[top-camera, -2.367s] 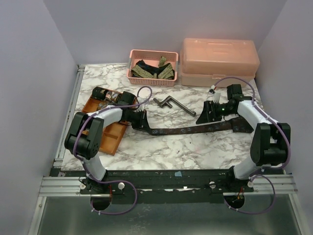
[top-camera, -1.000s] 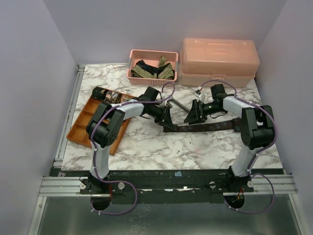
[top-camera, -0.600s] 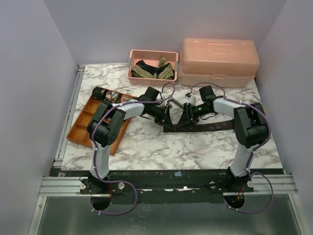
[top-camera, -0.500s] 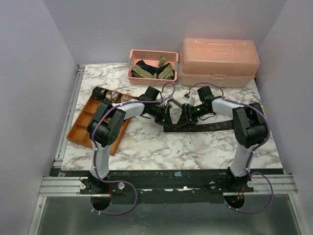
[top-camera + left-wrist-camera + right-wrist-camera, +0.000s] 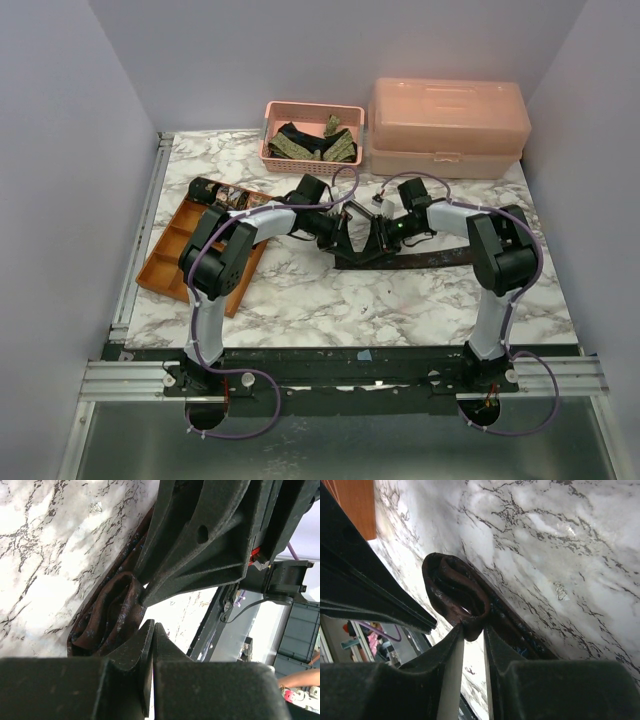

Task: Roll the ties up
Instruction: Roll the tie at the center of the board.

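Observation:
A dark brown tie (image 5: 430,257) lies as a flat strip across the middle of the table. Its left end is curled into a loose coil (image 5: 454,587) (image 5: 114,611). My right gripper (image 5: 473,630) (image 5: 370,240) is shut on a fold at the coil's edge, with fabric pinched between its tips. My left gripper (image 5: 152,626) (image 5: 338,240) faces it from the left. Its jaws are pressed shut, no fabric shows between the tips, and the coil rests against one finger. More ties (image 5: 312,146), olive-gold and black, lie in the pink basket.
The pink basket (image 5: 312,107) stands at the back, with a closed peach box (image 5: 448,125) to its right. An orange divided tray (image 5: 185,258) sits at the left, with small dark rolls (image 5: 215,192) at its far end. The two grippers stand almost tip to tip.
My right gripper slid left along the tie to meet the left gripper, and its jaws narrowed onto the coil. The left gripper moved right and stayed shut.

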Tool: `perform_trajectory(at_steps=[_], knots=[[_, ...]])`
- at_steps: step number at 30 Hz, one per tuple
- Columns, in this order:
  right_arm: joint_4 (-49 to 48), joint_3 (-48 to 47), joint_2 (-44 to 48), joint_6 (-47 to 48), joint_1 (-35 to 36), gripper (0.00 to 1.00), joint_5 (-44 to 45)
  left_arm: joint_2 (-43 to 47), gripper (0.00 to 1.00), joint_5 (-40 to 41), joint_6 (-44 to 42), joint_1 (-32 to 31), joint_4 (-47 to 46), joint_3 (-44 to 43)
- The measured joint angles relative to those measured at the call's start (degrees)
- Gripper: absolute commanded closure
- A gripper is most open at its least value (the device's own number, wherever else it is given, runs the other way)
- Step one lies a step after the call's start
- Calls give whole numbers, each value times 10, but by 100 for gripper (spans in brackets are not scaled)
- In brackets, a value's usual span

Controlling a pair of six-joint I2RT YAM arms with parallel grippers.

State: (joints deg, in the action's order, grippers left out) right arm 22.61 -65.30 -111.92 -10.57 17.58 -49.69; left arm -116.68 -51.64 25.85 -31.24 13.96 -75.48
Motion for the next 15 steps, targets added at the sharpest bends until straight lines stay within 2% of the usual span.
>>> perform_trajectory(at_steps=[6,10,15], knots=[[-2,-3,-7,6,0,89,6,3,77,0,-8,1,-11,7],[0,-3,-18,13,0,92,17,42,72,-7,-12,4,-33,53],[6,-9,-21,14,0,95,24,62,67,-22,-11,5,-59,58]])
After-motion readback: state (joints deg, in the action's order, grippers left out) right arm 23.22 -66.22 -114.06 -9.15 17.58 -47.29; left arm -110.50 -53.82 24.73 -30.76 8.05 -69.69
